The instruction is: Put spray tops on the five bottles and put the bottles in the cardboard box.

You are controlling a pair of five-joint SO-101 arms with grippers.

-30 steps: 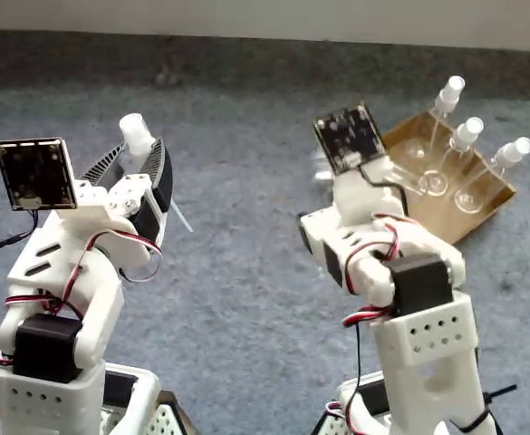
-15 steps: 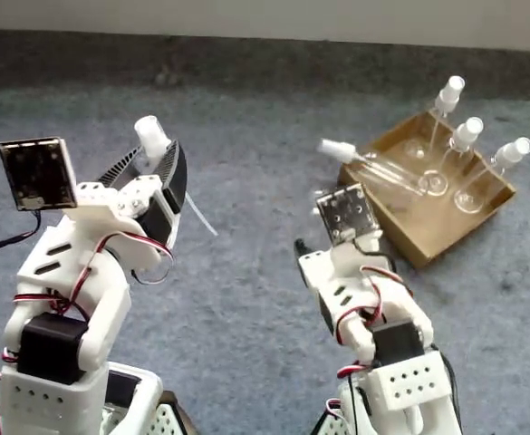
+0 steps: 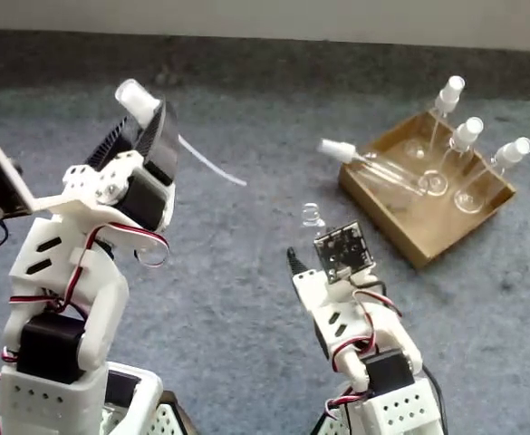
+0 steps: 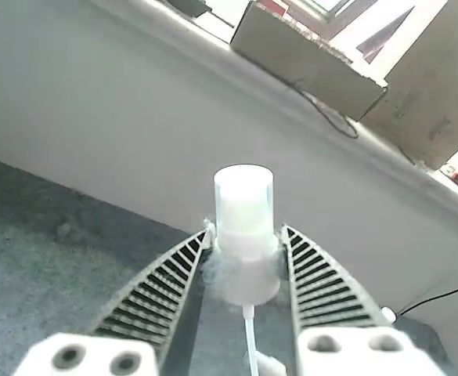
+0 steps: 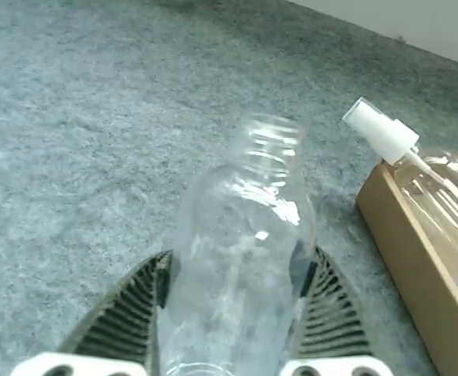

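Note:
My left gripper (image 3: 143, 116) is held high over the left of the grey carpet, shut on a white spray top (image 3: 134, 94) whose thin dip tube (image 3: 212, 167) slants toward the middle. The left wrist view has the spray top (image 4: 244, 235) pinched between both fingers. My right gripper (image 5: 238, 270) is low near the front centre, shut on a clear uncapped bottle (image 5: 244, 235); its open neck (image 3: 312, 215) pokes out beyond the wrist. The cardboard box (image 3: 400, 227) lies at the right with several capped bottles (image 3: 467, 134) in it.
One capped bottle (image 3: 373, 165) lies across the box's left rim with its spray head (image 5: 380, 131) sticking out over the carpet. Open carpet (image 3: 237, 272) stretches between the two arms and in front of the box. A pale wall runs along the far edge.
The right arm has moved straight down, and the bare bottle's neck now shows ahead of it. The left arm has tilted the spray top higher and to the left.

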